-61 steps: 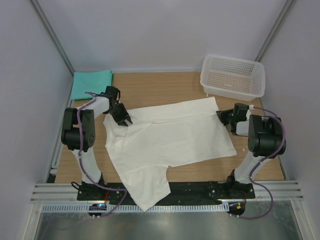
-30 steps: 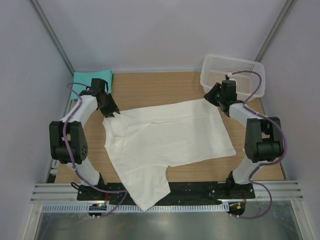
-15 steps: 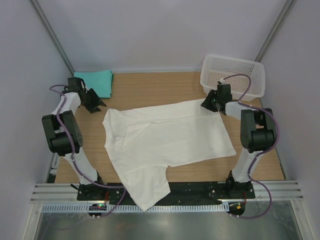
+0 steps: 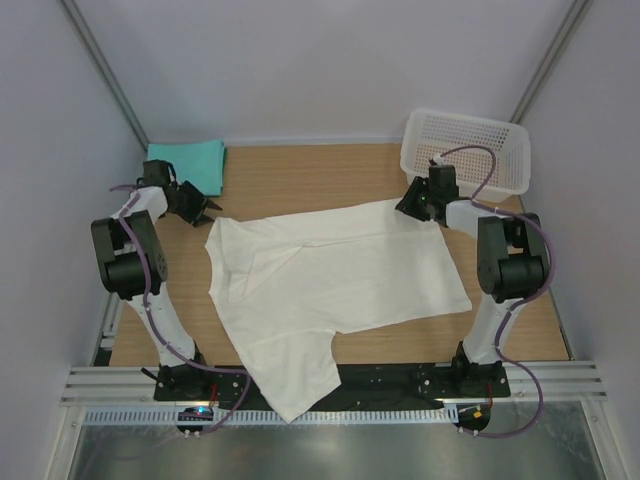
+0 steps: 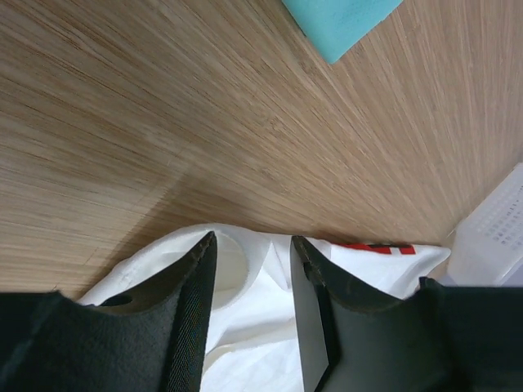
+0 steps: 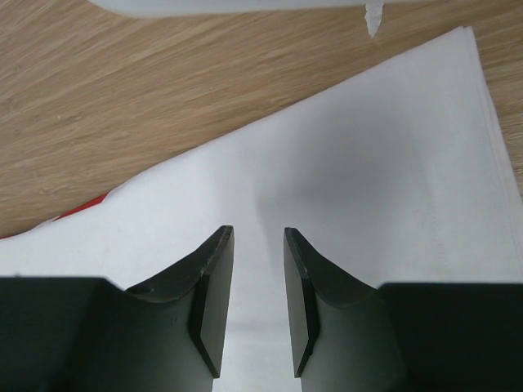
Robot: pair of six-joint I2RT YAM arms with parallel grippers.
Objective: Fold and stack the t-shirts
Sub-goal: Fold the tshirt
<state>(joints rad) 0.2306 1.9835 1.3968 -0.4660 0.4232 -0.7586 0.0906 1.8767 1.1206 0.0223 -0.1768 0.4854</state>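
White shirt [image 4: 330,280] lies partly folded mid-frame; teal shirt [image 4: 188,166] sits folded at upper left. Looks like the first fold is already made. Left gripper [image 5: 253,239] is just off its top-left corner, right gripper [image 6: 257,231] over the top-right, both with fingers apart and empty. Next: drop and pinch both corners.

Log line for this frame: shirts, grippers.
white shirt: partly folded | teal shirt: folded, far left | left gripper: open, between shirts | right gripper: open, over white shirt's far right corner
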